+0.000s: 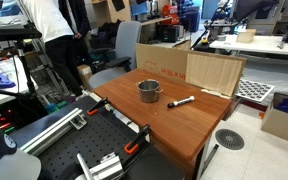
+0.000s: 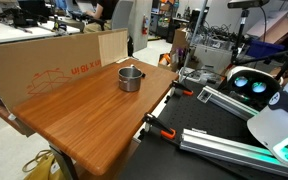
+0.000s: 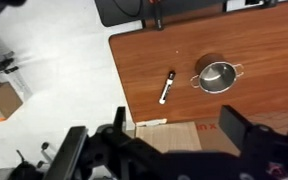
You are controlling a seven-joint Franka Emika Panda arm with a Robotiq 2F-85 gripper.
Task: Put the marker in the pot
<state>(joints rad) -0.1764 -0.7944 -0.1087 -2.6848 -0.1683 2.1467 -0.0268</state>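
The black marker with a whitish end lies flat on the wooden table, a little apart from the pot. The pot is small, silver-grey and upright, with side handles. In the wrist view the marker lies left of the pot. The pot also shows in an exterior view, where I cannot make out the marker. My gripper is open and empty, high above the table's edge, well apart from both. It is out of view in both exterior views.
A cardboard box and a light wooden panel stand along the table's back edge; the cardboard also shows in an exterior view. Orange clamps sit on the black bench beside the table. A person stands beyond the table.
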